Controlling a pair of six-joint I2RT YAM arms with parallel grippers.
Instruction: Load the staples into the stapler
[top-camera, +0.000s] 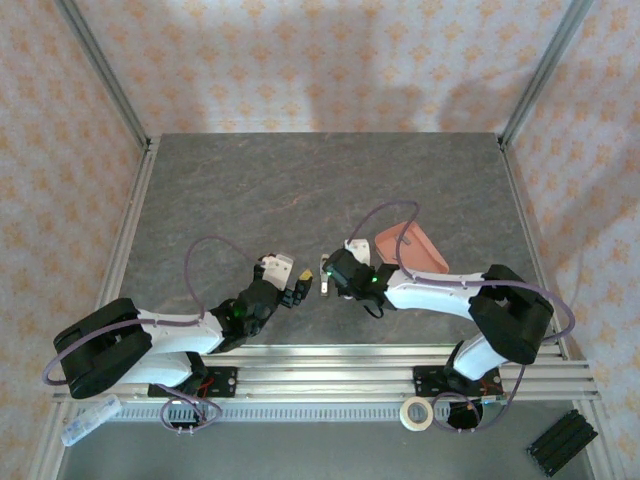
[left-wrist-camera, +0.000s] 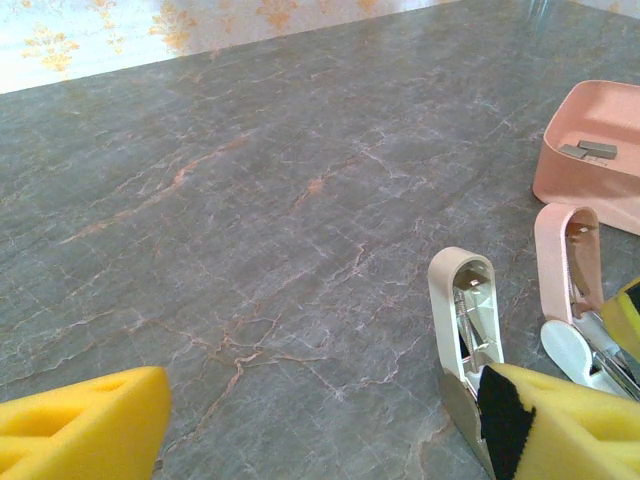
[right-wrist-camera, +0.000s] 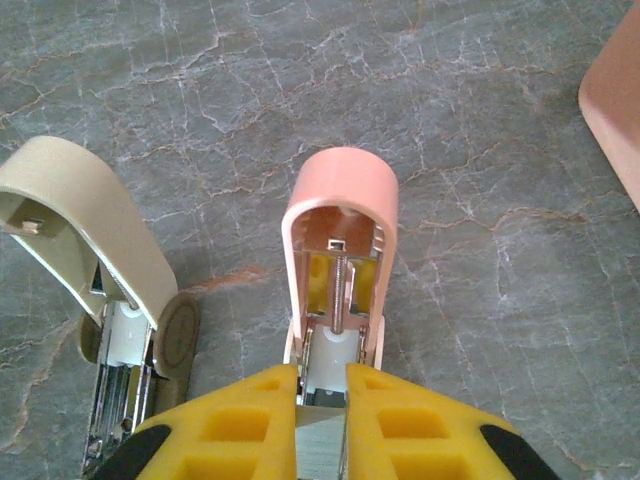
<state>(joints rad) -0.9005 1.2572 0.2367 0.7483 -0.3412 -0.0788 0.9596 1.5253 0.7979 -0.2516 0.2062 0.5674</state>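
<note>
The pink stapler stands on the table with its lid swung up, its magazine channel facing my right gripper. That gripper is shut on a silvery strip of staples, held just behind the channel's open end. A beige stapler, also open, lies to its left. In the left wrist view my left gripper is wide open, its right finger partly hiding the beige stapler; the pink stapler is beyond. Two more staples lie in the salmon-pink tray.
In the top view the tray sits just right of my right gripper, and my left gripper faces it from the left. A tape roll and a black block lie off the table's front edge.
</note>
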